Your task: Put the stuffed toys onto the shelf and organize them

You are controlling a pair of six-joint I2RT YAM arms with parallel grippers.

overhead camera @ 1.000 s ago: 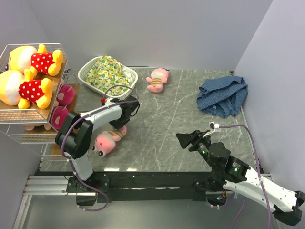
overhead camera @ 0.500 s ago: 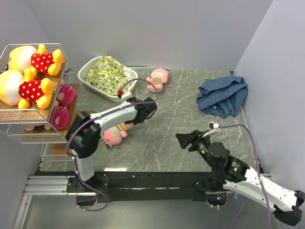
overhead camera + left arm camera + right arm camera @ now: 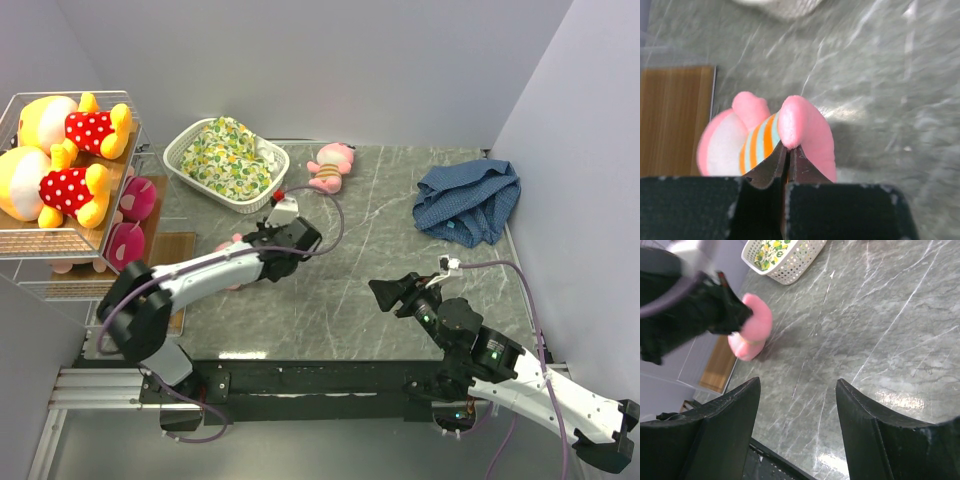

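Observation:
My left gripper is shut on a pink limb of a pink stuffed toy in an orange and teal striped shirt. In the top view this toy is mostly hidden under the left arm, and in the right wrist view it hangs at that arm's tip. Another pink toy lies at the back of the table. The shelf stands at the left. Two yellow bears lie on its top tier and pink toys below. My right gripper is open and holds nothing.
A white basket with floral cloth sits at the back left, beside the shelf. A blue checked cloth lies at the back right. The shelf's low wooden board is just left of the held toy.
The left gripper has shut on the pink toy's limb. The arm has lifted and the toy has shifted from the front left to under the arm. The right arm is still.

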